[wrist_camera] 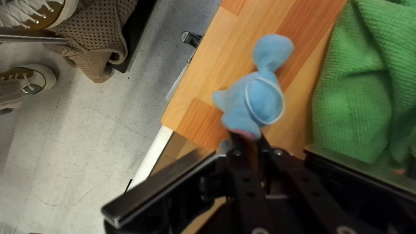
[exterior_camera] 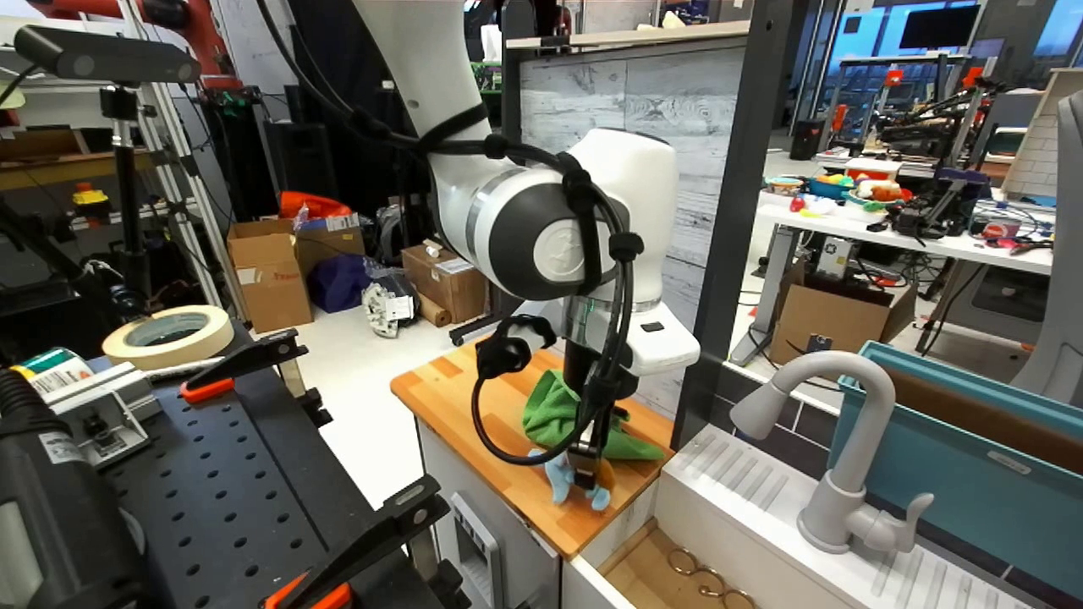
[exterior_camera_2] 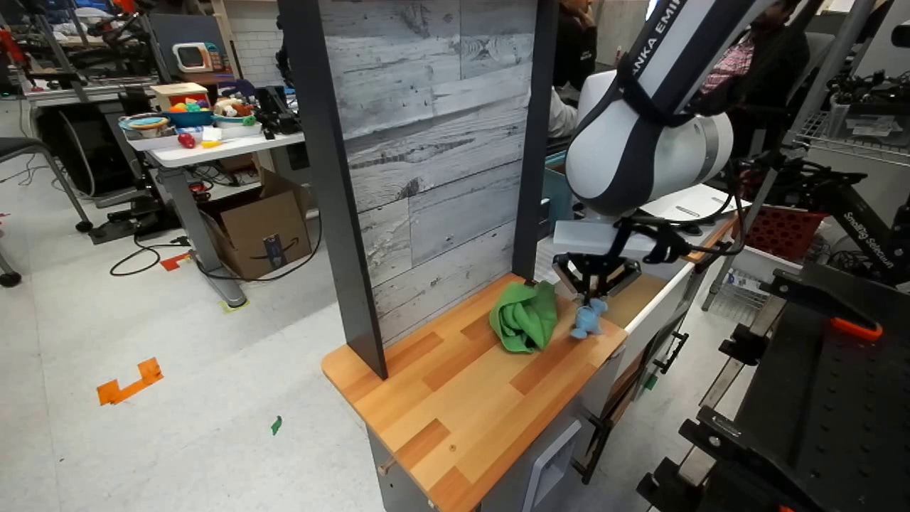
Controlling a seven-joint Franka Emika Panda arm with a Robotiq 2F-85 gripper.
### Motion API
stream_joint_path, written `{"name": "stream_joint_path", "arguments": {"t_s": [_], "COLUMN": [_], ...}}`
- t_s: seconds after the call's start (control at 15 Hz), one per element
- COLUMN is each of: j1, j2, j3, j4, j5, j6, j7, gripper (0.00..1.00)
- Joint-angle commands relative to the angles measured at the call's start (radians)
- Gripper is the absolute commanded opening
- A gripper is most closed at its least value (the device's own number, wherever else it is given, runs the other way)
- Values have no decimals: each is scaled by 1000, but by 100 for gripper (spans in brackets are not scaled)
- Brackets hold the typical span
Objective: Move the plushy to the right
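Observation:
The plushy is light blue with a white ring-like outline on it. It shows in both exterior views (exterior_camera: pixel 558 479) (exterior_camera_2: pixel 587 321) and in the wrist view (wrist_camera: pixel 250 97). My gripper (wrist_camera: pixel 246 139) is closed on the plushy's end, with a pink part at the fingers. The gripper also shows in both exterior views (exterior_camera: pixel 585 475) (exterior_camera_2: pixel 589 293), pointing down near the end of the wooden counter (exterior_camera_2: pixel 462 398) by the sink. I cannot tell whether the plushy touches the counter. The gripped part of the plushy is hidden between the fingers.
A crumpled green cloth (exterior_camera: pixel 550 410) lies on the counter beside the plushy (exterior_camera_2: pixel 526 320). A grey wood-pattern panel (exterior_camera_2: pixel 434 163) stands along the counter's back edge. The sink unit with a grey faucet (exterior_camera: pixel 863 440) adjoins the counter. A black perforated table (exterior_camera: pixel 228 491) stands opposite.

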Motion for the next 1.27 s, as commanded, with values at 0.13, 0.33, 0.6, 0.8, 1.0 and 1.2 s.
{"name": "stream_joint_path", "arguments": {"t_s": [0.13, 0.33, 0.6, 0.8, 1.0, 1.2], "j1": [22, 19, 18, 26, 32, 38], "j2": [38, 30, -16, -124, -71, -99], "j3": [-17, -12, 5, 44, 32, 34], "j4": [63, 62, 27, -51, 2, -26], "j5": [17, 19, 26, 24, 14, 12], "j6": [-19, -16, 7, -62, -48, -51], "j7": [27, 30, 20, -6, 10, 11], "gripper": [50, 71, 98, 100, 100, 100]}}
